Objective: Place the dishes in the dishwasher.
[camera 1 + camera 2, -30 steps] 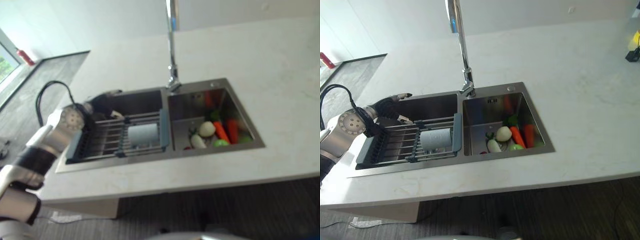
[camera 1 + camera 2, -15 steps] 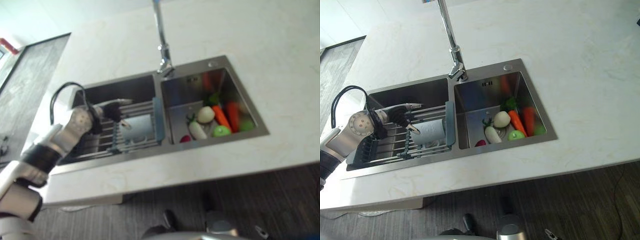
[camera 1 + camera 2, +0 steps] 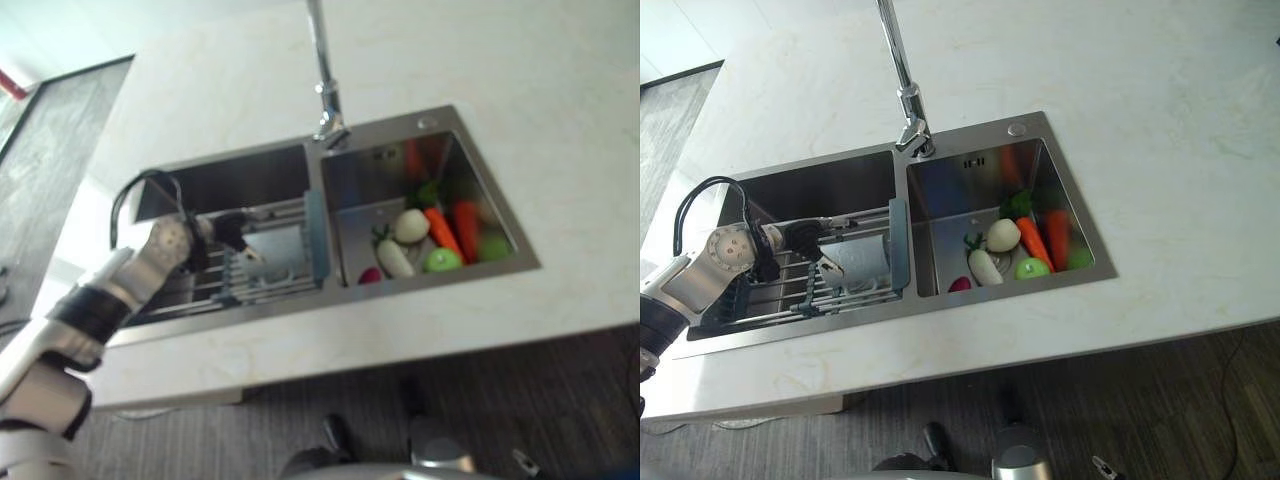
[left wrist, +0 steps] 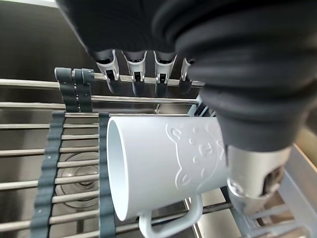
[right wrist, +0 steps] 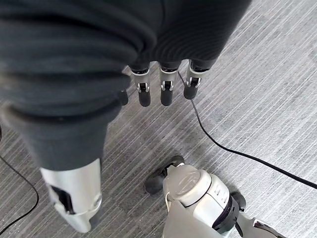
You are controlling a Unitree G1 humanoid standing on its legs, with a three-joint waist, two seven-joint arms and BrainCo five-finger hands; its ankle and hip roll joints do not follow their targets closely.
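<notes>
Left wrist view: left hand [image 4: 237,94] now lower, over mug [image 4: 163,166] lying on rack [image 4: 54,148]; fingers straight, thumb beside mug, nothing gripped. Right hand [image 5: 74,144] relaxed, empty.

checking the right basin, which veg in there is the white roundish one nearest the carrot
The white round vegetable, touching the orange carrot; the other white one is elongated and lies nearer the front.

A pale counter [image 3: 1200,160] holds a double steel sink [image 3: 1060,150] with a tall chrome faucet [image 3: 902,75] behind the divider. The right basin holds a carrot, a green apple [image 3: 1032,267] and pale vegetables [image 3: 1002,235].
</notes>
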